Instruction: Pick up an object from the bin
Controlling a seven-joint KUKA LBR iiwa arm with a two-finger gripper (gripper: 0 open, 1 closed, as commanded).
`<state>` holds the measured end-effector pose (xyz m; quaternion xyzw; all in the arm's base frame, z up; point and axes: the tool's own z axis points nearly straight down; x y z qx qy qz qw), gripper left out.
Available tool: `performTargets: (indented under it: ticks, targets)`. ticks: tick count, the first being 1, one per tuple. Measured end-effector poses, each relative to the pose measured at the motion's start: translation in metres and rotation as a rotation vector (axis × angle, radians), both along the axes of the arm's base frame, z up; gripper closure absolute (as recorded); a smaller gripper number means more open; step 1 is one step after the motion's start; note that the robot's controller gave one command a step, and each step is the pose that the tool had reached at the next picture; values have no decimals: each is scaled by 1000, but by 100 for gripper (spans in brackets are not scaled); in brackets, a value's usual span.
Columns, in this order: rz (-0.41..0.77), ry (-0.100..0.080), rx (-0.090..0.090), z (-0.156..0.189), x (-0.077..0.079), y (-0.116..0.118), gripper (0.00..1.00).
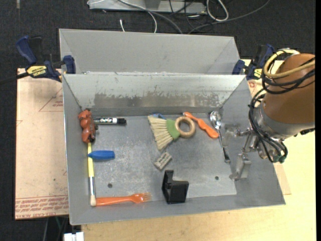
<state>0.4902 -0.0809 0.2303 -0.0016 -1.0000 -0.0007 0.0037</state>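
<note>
My gripper (233, 157) hangs over the right side of the bin floor, with its two fingers apart and nothing between them. Just up and left of it lies a metal spoon (206, 126), with an orange-handled tool beside it. Beside the tool rests a tan ring. It is the handle of a small brush (163, 132) with pale bristles and a green collar. A black L-shaped block (174, 187) stands left of the gripper, near the front wall.
A small grey metal piece (163, 159) lies mid-bin. At the left are a black marker (108, 120), a red-brown figure (87, 126), a blue piece (103, 155), a yellow-and-white stick (91, 177) and an orange fork (120, 200). The arm enters from the right.
</note>
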Motion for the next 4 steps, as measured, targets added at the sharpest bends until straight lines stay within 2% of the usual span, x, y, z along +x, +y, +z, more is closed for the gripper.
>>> performTargets:
  ticks: [1,2,3,4]
  targets:
    - [4,-9,-1,4,2,1,0]
    - [-69,-13,0,-82,47,52,0]
    - [41,-27,-1,-69,97,132,0]
    - [130,-9,-2,-134,166,128,0]
